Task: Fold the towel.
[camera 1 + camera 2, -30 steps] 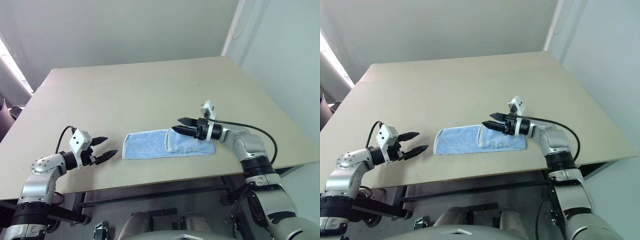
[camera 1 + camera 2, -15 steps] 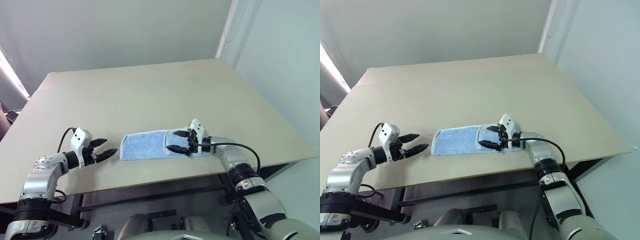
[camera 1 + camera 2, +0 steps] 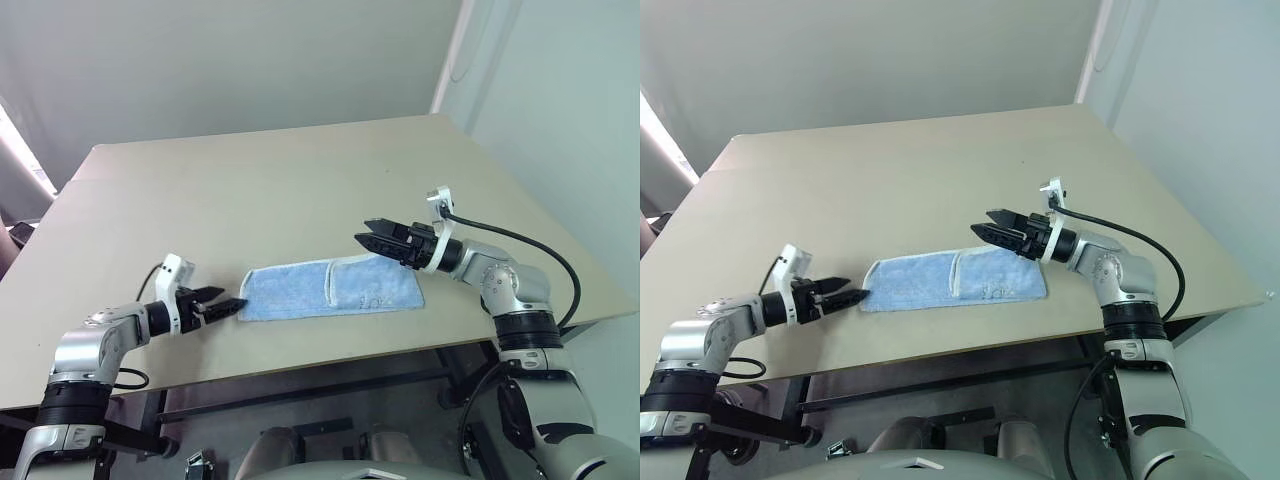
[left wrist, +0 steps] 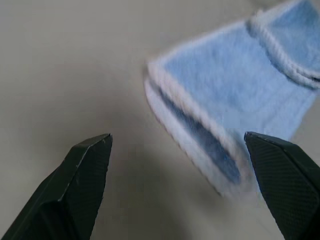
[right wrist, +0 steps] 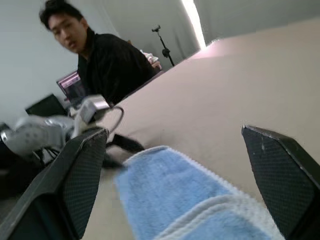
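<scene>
Currently: mid-fold, no grip on anything.
Towel (image 3: 330,291): flat on the bench (image 3: 250,190) near its front edge, a long strip, its right part already doubled over.
Left gripper (image 3: 222,305): spread wide, empty, low at the towel's left end, probably lining up to pinch it.
Right gripper (image 3: 380,237): fully parted, empty, raised above the folded right part.

Beige rectangular table (image 3: 300,180), plain grey-green wall (image 3: 250,60) behind; white wall with corner trim at right; bright strip of light at left edge.
</scene>
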You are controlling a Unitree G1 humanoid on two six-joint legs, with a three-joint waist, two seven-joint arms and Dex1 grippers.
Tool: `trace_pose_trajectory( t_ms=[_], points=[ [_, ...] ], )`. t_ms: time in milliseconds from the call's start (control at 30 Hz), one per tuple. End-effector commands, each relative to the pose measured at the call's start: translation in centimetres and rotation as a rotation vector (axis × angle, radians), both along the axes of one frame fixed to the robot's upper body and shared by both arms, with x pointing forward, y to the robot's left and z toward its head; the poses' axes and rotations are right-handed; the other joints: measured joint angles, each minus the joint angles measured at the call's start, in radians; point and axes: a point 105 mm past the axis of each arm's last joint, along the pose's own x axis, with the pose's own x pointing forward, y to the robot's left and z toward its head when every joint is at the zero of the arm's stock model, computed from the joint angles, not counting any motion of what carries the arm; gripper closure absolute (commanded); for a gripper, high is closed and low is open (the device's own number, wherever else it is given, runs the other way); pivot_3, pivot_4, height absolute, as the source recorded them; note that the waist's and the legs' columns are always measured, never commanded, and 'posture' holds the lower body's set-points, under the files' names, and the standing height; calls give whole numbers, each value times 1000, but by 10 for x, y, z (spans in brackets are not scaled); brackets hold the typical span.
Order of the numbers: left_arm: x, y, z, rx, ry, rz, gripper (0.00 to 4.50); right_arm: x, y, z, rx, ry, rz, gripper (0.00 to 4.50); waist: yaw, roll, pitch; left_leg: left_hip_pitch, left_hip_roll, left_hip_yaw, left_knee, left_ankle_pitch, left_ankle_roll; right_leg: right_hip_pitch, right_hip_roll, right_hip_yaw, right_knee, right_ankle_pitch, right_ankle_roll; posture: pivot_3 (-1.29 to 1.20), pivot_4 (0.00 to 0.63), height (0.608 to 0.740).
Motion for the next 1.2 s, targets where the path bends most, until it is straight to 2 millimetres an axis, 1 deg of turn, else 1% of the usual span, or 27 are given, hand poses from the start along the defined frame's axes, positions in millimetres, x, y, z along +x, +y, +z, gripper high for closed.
trace_pose_trajectory(
  t_ms=[33,167,267,400,567,633,700,867,933,1000,1033,1133,1200],
  points=[
    [-2,-22,8,-106,83,-59,34,3,2,19,62,46,-14,0,2,0,0,0,0,0,0,0,0,0,-1,0,0,0,0,0,0,740],
    [2,-32,-3,-112,192,-51,34,4,3,19,65,71,-33,0,6,1,0,0,-1,0,1,0,0,1,-1,0,-1,0,0,0,0,740],
    [-1,-45,-8,-113,249,-98,34,3,5,17,53,71,-40,0,7,1,0,0,-1,0,1,0,0,1,-1,0,-1,0,1,0,0,740],
    [-4,-54,-14,-79,269,-151,34,2,7,15,36,69,-48,0,15,1,0,0,-2,0,1,0,0,2,-2,0,-2,0,1,0,0,740],
    [-3,-60,-12,-95,269,-177,34,2,5,14,24,58,-63,0,27,1,-1,0,-2,0,0,0,0,2,-2,0,-3,0,1,0,0,740],
    [-4,-60,-11,-96,267,-184,432,1,4,14,19,51,-68,0,27,1,-1,-1,-2,0,0,0,0,2,-2,0,-3,0,1,0,0,740],
    [-3,-61,-9,-110,257,-189,957,1,2,13,10,42,-71,0,26,1,-1,-1,-2,0,0,0,0,1,-2,0,-4,0,1,0,0,740],
    [2,-63,5,-170,210,-186,2762,-3,-1,11,-25,3,-66,0,23,1,-1,-7,-2,0,0,0,2,-1,-2,0,-3,0,1,0,0,740],
    [4,-60,8,-174,199,-175,3502,-5,-2,11,-33,-3,-62,0,22,1,0,-11,-1,0,1,1,2,-4,-2,0,-3,2,3,0,0,740],
    [4,-52,10,-179,183,-153,4227,-9,-3,10,-39,-12,-49,0,21,1,0,-13,-1,0,1,1,2,-7,-1,0,-2,2,3,0,0,740],
    [5,-47,12,-186,174,-138,4455,-12,-3,10,-43,-14,-34,0,20,1,0,-13,-1,0,1,1,2,-7,-1,0,-2,2,3,0,0,740],
    [2,-29,13,-145,168,-106,4455,-24,-9,10,-56,-4,23,0,17,1,0,-14,-1,0,1,1,2,-8,-1,0,-2,2,3,0,0,740],
    [2,-12,18,-120,158,-63,4455,-29,-13,8,-77,-8,36,0,11,1,0,-14,-1,0,1,1,2,-8,-1,0,-2,1,2,0,0,740]
  ],
)
